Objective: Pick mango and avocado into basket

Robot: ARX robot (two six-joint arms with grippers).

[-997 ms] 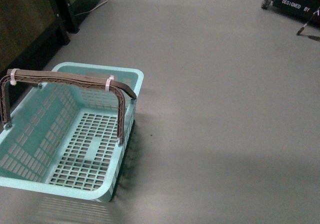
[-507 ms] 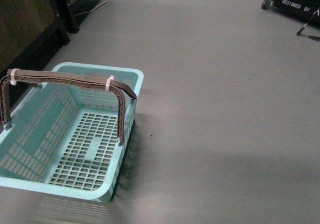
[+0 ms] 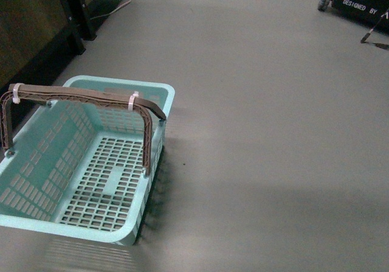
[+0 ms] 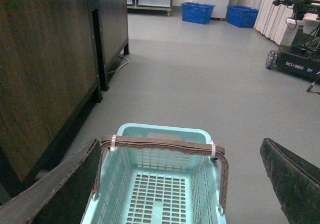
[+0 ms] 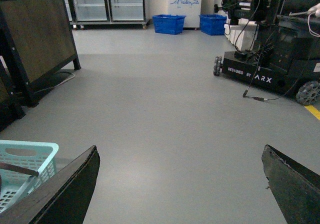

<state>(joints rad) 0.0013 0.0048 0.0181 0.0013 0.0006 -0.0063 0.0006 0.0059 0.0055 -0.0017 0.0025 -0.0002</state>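
Grey floor, basket below and ahead of wide-spread left hand

Bare grey floor spreads across the centre and right of the front view, free for passage. At lower left, the turquoise basket stands open-mouthed, with raised brown handles arching over its far half. Dark cabinets wall off the upper left. A wheeled machine base fills the upper right corner.

Grey floor runs past dark cabinets to blue crates
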